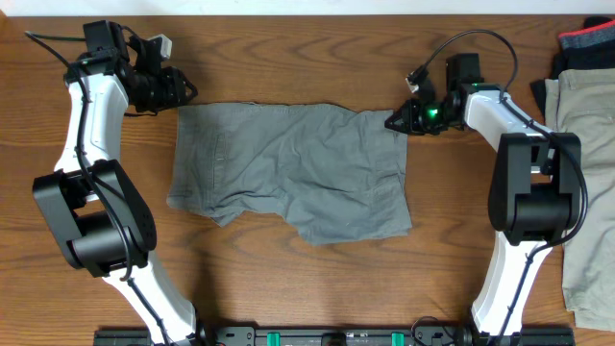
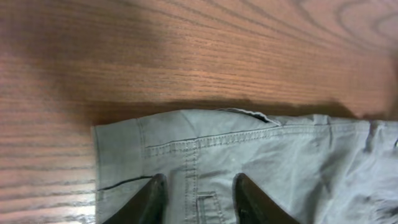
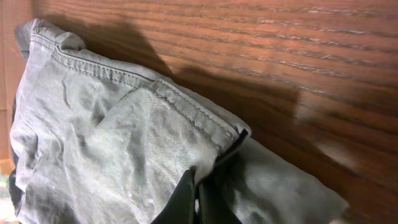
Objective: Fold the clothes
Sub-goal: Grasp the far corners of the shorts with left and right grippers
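Note:
Mid-grey shorts (image 1: 288,168) lie spread flat on the middle of the wooden table. My left gripper (image 1: 184,94) is at their upper left corner. In the left wrist view it (image 2: 199,186) stands open, its two dark fingers (image 2: 152,199) straddling a stitched seam of the shorts (image 2: 261,162) just inside the hem. My right gripper (image 1: 399,120) is at the upper right corner. In the right wrist view it (image 3: 198,186) is shut, pinching a fold of the shorts (image 3: 106,143) below the stitched hem. Pale khaki trousers (image 1: 586,163) lie at the table's right edge.
A dark garment with a red band (image 1: 588,43) lies at the back right above the khaki trousers. Bare wooden tabletop (image 1: 288,288) surrounds the shorts. The two arm bases stand at the front edge, left and right.

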You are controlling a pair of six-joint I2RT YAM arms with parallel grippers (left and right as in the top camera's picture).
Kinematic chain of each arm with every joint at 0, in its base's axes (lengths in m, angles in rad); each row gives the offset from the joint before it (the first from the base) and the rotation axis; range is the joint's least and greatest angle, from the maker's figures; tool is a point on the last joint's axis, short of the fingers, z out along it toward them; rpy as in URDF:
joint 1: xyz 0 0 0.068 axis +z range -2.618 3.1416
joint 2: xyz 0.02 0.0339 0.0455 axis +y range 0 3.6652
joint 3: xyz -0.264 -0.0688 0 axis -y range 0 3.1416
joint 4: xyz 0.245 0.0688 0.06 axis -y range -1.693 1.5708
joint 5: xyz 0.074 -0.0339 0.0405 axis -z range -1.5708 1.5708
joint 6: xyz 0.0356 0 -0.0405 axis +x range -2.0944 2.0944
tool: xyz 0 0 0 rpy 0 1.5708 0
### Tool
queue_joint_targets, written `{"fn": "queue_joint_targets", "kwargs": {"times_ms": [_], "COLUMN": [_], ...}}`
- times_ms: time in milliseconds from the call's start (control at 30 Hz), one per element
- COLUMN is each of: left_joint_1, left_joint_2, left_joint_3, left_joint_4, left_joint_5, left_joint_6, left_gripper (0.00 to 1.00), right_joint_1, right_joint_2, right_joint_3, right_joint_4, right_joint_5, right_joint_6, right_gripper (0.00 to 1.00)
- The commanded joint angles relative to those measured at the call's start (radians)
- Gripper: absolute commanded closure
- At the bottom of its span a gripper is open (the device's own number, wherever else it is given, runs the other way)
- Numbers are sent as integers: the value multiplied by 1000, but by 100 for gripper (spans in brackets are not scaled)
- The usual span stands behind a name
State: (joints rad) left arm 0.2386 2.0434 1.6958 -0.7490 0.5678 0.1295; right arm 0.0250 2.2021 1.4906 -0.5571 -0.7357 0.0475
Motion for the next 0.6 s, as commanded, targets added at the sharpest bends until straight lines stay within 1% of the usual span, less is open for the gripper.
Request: {"fn": "queue_joint_targets", "kwargs": {"times_ms": [0, 100, 233, 400, 567], "left_joint_1": [3, 3, 3, 3, 18], "left_joint_2": [-3, -3, -2, 39, 120], "left_joint_3": [10, 10, 10, 10, 10], "left_joint_4": [-2, -2, 2, 29, 74], "left_joint_5": [-39, -90, -114, -219, -215], "left_joint_6": [-3, -3, -2, 10, 11], "left_gripper": [49, 43, 33, 33, 34], "right_joint_1": [0, -19, -24, -14, -4], "right_joint_2": [8, -12, -74, -160, -193], "right_joint_3": [-6, -6, -6, -6, -6], "right_joint_4": [-1, -8, -23, -26, -32], "right_joint_5": [-24, -82, -91, -48, -17], "right_joint_6": [4, 6, 2, -1, 0], "right_gripper": [99, 99, 99, 99, 99]}}
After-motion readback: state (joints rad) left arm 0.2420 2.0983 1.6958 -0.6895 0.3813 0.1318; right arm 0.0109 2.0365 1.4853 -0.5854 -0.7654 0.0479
